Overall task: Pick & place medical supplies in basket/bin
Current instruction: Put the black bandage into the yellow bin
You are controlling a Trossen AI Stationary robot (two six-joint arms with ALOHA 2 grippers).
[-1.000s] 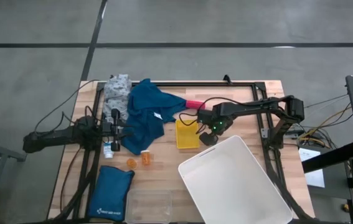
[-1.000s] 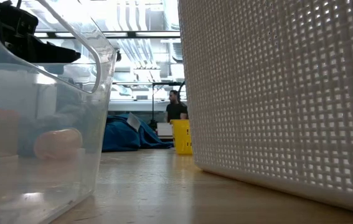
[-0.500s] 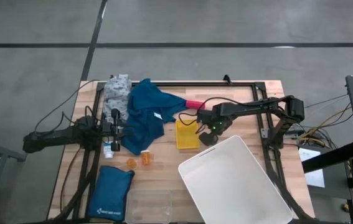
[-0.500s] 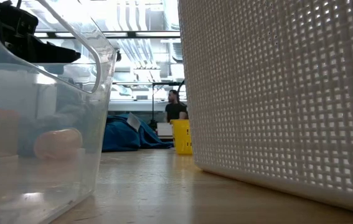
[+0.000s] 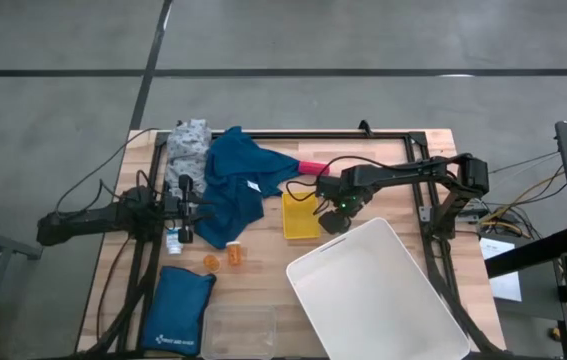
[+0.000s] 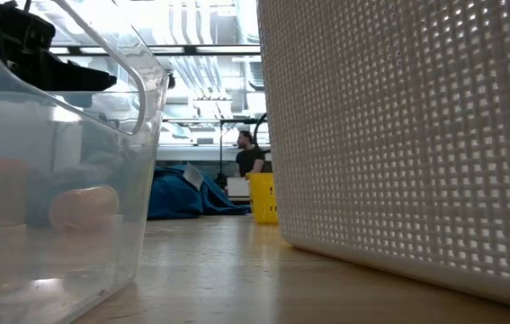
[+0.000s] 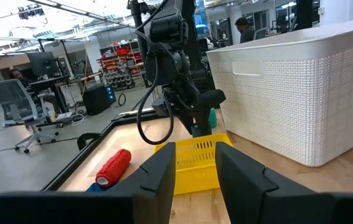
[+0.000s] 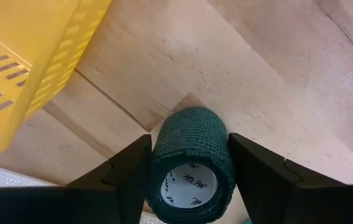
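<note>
Right gripper (image 8: 188, 163) sits low over the wooden table (image 5: 263, 272), between the small yellow slotted plastic basket (image 5: 300, 216) and the far-left corner of the big white perforated plastic bin (image 5: 378, 292). High view looks the same as a second ago, arm hasn't travelled; the one change is the right jaws coming in. In the wrist view the fingers now flank the dark green bandage roll (image 8: 190, 163) with its flanks at or against both pads; I read that as a grip closing, can't confirm it's firm yet. If it holds, next is a lift and short carry into a container; the roll lies on the wood just beside the yellow basket, not in it. Left gripper (image 7: 195, 169) is parked near the table's left edge, beside the crumpled blue cloth garment (image 5: 235, 185), jaws a little apart, nothing between them in its wrist view. Not yet binned: grey dotted cloth (image 5: 189, 145) at the far-left corner, red-pink bandage roll (image 5: 310, 166) past the garment, two orange pill bottles (image 5: 225, 259) on the wood. Hard to see: from above the right gripper covers the green roll completely; the low view is blocked by the bin wall and a clear plastic tub (image 6: 57, 171), so no grip check there. Small white item by the left fingers looks like a pill bottle.
</note>
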